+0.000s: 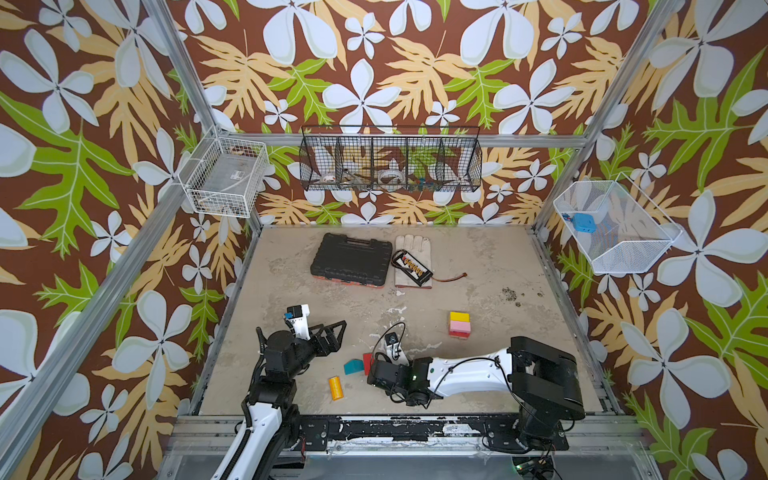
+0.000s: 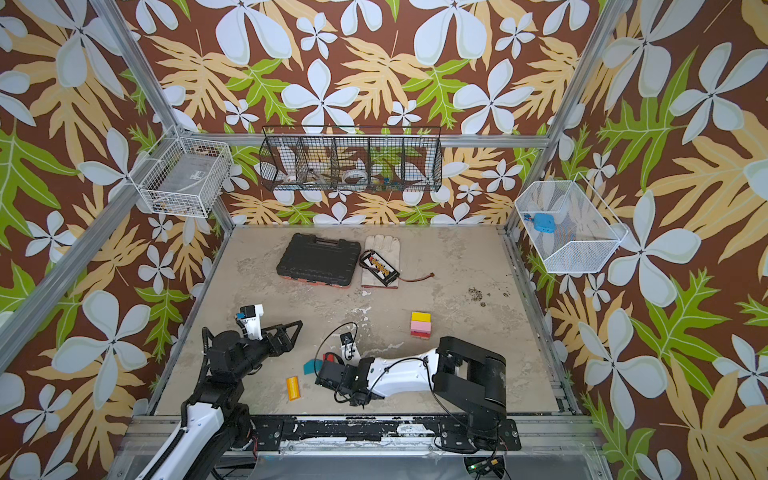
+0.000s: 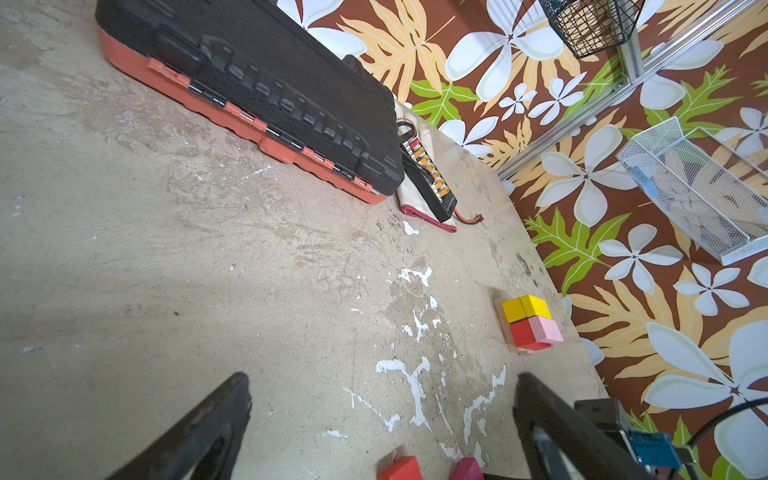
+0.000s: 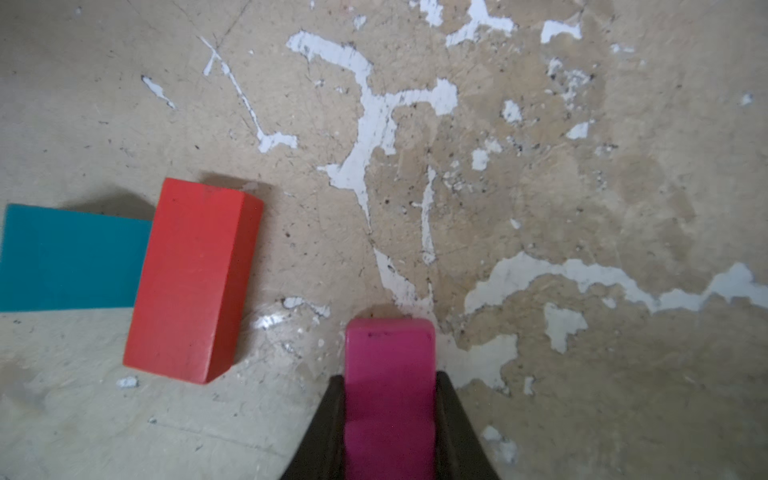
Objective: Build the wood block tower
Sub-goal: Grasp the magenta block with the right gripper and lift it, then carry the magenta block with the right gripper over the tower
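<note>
The tower (image 1: 459, 325) stands right of the table's middle: a yellow block and a pink block over red, on a tan base. The left wrist view shows it too (image 3: 532, 328). My right gripper (image 4: 390, 376) reaches left across the front of the table. It is shut on a magenta block (image 4: 390, 353) that rests on the table. Beside it lie a red block (image 4: 193, 278) and a teal wedge (image 4: 70, 257), touching each other. An orange cylinder (image 1: 335, 387) lies nearer the front edge. My left gripper (image 1: 338, 336) hovers open and empty at the left.
A black ribbed case (image 1: 351, 259) lies at the back, with a glove (image 1: 415, 245) and a black connector board (image 1: 413, 266) beside it. Wire baskets hang on the back wall (image 1: 390, 160) and the side walls (image 1: 226, 176), above the table.
</note>
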Robot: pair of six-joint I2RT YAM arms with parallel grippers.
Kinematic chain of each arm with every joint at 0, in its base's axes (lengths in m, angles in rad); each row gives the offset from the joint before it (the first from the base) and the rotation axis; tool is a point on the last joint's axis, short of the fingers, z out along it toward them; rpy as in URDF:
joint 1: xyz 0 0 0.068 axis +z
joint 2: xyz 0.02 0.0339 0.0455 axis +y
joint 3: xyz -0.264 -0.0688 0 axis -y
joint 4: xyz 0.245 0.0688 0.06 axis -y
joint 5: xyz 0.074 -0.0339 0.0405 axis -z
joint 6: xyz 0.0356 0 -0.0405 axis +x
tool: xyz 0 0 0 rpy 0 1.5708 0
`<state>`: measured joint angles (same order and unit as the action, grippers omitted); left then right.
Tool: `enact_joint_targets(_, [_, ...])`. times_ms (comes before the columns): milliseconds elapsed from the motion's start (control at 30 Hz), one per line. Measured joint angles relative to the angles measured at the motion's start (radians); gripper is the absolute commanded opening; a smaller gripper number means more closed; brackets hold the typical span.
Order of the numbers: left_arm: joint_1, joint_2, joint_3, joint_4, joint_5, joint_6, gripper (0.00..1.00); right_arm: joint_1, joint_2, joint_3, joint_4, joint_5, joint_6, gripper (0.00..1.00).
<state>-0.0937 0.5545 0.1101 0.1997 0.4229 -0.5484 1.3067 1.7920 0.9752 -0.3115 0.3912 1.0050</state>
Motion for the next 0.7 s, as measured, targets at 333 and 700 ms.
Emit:
enact_joint_targets(333, [0.000,-0.001,-0.001,0.000,0.000,0.000,1.00,-0.031,-0.111,-0.027,-0.056,-0.023,-0.015,0.15])
enact_joint_targets(700, [0.000,-0.003,-0.001,0.000,0.000,0.000,1.00,-0.170,-0.367,-0.045,-0.152,-0.017,-0.121,0.13])
